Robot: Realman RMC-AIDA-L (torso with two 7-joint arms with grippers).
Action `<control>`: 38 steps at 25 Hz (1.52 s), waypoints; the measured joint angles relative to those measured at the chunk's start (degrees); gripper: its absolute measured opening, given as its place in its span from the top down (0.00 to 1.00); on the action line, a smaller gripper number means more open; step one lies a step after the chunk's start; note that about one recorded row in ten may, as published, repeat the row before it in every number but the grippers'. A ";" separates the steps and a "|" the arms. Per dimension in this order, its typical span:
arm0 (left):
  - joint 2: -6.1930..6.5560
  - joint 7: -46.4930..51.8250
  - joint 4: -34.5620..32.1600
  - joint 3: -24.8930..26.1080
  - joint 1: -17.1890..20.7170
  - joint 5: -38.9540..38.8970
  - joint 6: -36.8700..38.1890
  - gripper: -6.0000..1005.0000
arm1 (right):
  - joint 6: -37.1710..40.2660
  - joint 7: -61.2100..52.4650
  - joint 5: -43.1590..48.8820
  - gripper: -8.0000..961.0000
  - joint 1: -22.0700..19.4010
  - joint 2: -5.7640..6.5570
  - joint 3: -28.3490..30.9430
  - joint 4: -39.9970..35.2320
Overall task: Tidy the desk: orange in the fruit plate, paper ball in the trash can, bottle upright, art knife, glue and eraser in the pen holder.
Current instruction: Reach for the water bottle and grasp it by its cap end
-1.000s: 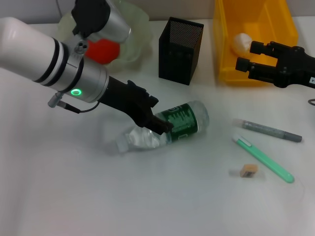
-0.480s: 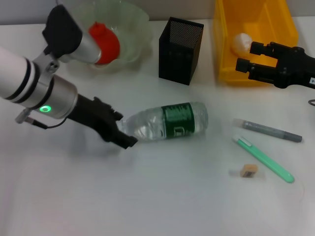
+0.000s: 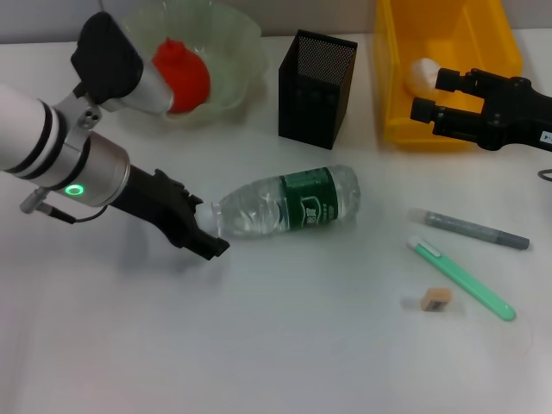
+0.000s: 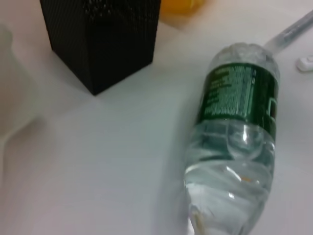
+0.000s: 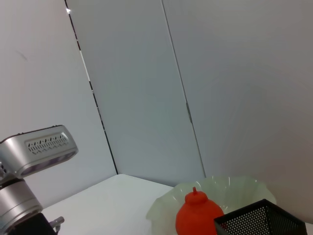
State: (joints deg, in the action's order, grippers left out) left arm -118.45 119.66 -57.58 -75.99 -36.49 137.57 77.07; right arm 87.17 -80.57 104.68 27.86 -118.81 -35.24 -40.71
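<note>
Head view: my left gripper (image 3: 207,233) is open at the neck of the one lying bottle (image 3: 289,203); my right gripper (image 3: 429,97) hangs parted over the trash can (image 3: 392,86).
Left wrist view: one bottle (image 4: 234,142), one pen holder (image 4: 100,39).

Our left arm (image 3: 34,138) is white with black bands, then a silver cuff carrying a glowing green ring light (image 3: 76,190), a thin cable and a black gripper. Our right gripper (image 3: 435,97) is black throughout.
</note>
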 joint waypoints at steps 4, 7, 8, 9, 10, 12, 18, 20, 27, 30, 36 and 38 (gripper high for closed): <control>-0.02 -0.01 0.01 -0.11 -0.55 0.05 -1.00 0.17 | 0.00 0.02 0.00 0.19 0.02 -0.02 0.00 0.03; -0.03 -0.03 0.04 -0.26 -1.28 0.32 -1.68 0.17 | 0.00 0.03 0.00 0.19 0.02 -0.02 0.00 0.15; -0.03 -0.03 0.06 -0.33 -1.48 0.51 -1.74 0.17 | -0.03 0.03 0.00 0.19 0.01 -0.02 0.02 0.17; -0.03 -0.06 0.09 -0.41 -1.75 0.88 -1.79 0.17 | -0.03 0.03 0.00 0.19 0.01 -0.02 0.04 0.19; -0.09 -0.18 0.11 -0.62 -2.22 1.94 -1.88 0.17 | -0.05 0.04 0.00 0.19 0.00 -0.02 0.08 0.19; -0.17 -0.23 0.12 -1.01 -2.57 3.22 -2.18 0.17 | -0.06 0.04 0.00 0.19 -0.01 -0.02 0.09 0.19; -0.23 -0.35 0.13 -1.61 -3.01 3.76 -2.63 0.19 | -0.08 0.06 0.00 0.19 -0.01 -0.02 0.09 0.19; -0.22 -0.47 0.18 -1.62 -3.07 3.77 -3.06 0.23 | -0.08 0.07 0.00 0.19 -0.01 -0.02 0.09 0.35; -0.20 -0.83 0.19 -1.96 -3.25 3.78 -3.43 0.47 | -0.08 0.07 -0.01 0.19 -0.01 -0.02 0.19 0.54; -0.18 -1.20 -1.43 -1.62 -2.80 3.60 -3.59 0.52 | -0.08 0.07 0.00 0.19 0.00 -0.02 0.37 0.55; -0.11 -1.29 -6.45 0.33 -0.78 3.33 -3.99 0.56 | -0.08 0.07 -0.01 0.19 0.00 -0.02 0.44 0.54; -0.11 -1.29 -8.47 0.96 -0.10 3.22 -3.57 0.58 | -0.08 0.07 -0.06 0.19 0.00 -0.02 0.44 0.54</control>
State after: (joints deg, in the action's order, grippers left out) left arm -118.56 118.37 -66.05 -75.03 -36.59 140.79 73.50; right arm 87.10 -80.50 104.63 27.86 -118.83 -34.80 -40.17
